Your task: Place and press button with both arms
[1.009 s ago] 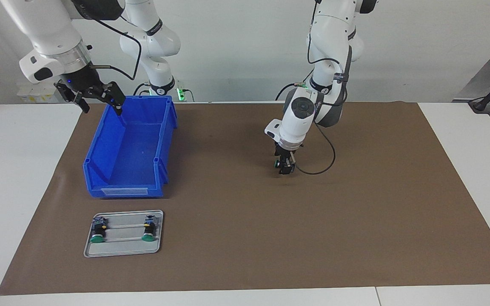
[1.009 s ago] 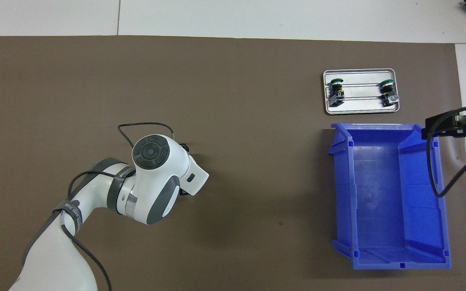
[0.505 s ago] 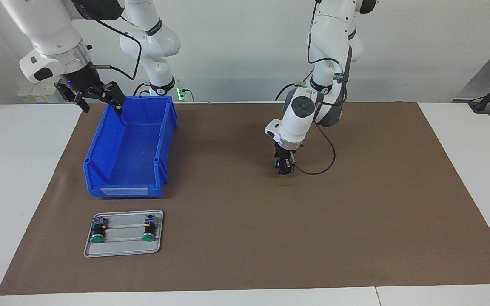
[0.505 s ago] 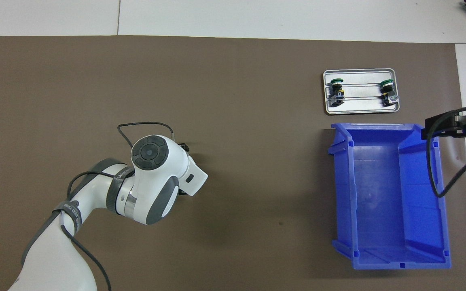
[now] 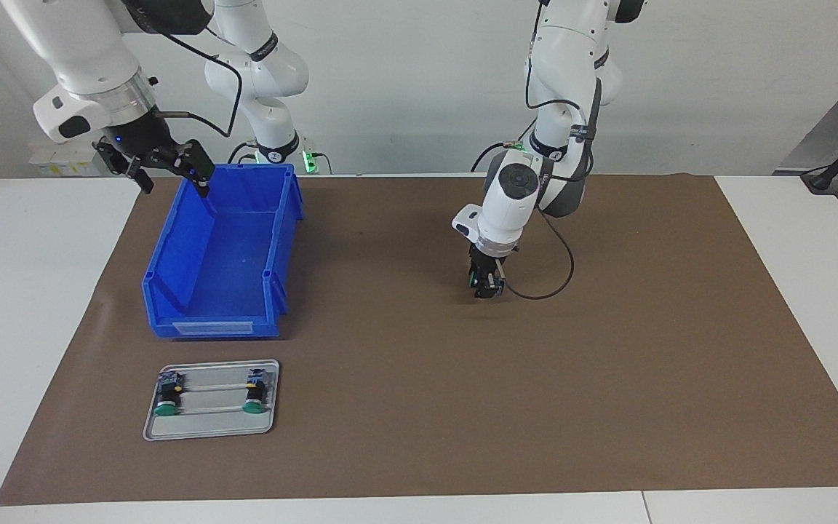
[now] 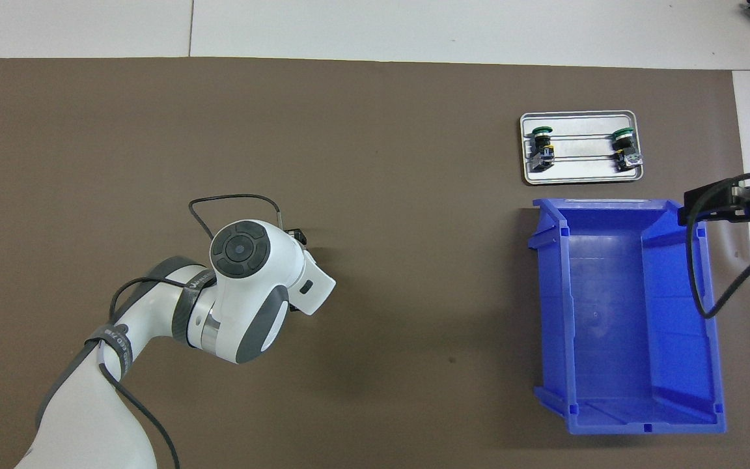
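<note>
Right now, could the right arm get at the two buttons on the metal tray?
Probably yes. The right gripper hangs over the blue bin's corner, and the two buttons lie uncovered on the tray beside the bin, farther from the robots.

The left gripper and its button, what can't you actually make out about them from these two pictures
- Overhead view: the left arm's own wrist covers the left gripper and nearly all of the button.
- Facing view: only a green speck of the button shows between the fingers; too small to tell whether it rests on the brown mat or hangs just above.
- Right gripper, over the blue bin rim: overhead frame edge cuts it.
</note>
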`<state>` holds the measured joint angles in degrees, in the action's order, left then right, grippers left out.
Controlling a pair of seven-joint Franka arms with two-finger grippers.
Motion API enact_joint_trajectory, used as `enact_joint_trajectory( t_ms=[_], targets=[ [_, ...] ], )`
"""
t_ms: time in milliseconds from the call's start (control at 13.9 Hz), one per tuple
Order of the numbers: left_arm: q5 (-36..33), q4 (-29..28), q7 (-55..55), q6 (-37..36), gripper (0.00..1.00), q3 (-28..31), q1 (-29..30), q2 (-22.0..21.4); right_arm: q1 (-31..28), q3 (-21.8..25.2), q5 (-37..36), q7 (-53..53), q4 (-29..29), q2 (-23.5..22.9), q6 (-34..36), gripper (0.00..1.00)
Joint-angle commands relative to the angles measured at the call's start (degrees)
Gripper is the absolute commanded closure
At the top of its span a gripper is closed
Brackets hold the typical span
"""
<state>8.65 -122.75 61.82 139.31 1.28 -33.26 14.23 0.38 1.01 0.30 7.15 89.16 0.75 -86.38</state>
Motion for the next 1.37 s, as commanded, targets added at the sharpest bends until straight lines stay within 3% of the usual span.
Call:
enact_joint_trajectory(
  t_ms=[0, 288, 433, 865, 1298],
  targets=[
    [0.1, -2.4, 0.7, 1.9, 0.55, 0.0, 0.3, -1.1, -0.8, -0.7, 0.8, -1.4, 1.5, 1.4, 0.1, 0.00],
    [0.1, -2.2, 0.7, 3.9, 0.75, 0.0, 0.7, -0.8, -0.8, -0.7, 0.8, -1.4, 1.5, 1.4, 0.1, 0.00],
    [0.1, -2.0, 0.5, 4.0, 0.79, 0.0, 1.6, -0.7, -0.8, -0.7, 0.8, -1.4, 1.5, 1.4, 0.1, 0.00],
    [1.1, 1.7, -0.1, 2.5, 0.81, -0.1, 5.2, -0.2, -0.8, -0.7, 0.8, -1.4, 1.5, 1.4, 0.1, 0.00],
    [9.7, 11.6, 1.7, -11.3, 0.79, -0.4, 11.6, -0.3, -0.8, -0.7, 0.8, -1.4, 1.5, 1.4, 0.1, 0.00]
  ],
)
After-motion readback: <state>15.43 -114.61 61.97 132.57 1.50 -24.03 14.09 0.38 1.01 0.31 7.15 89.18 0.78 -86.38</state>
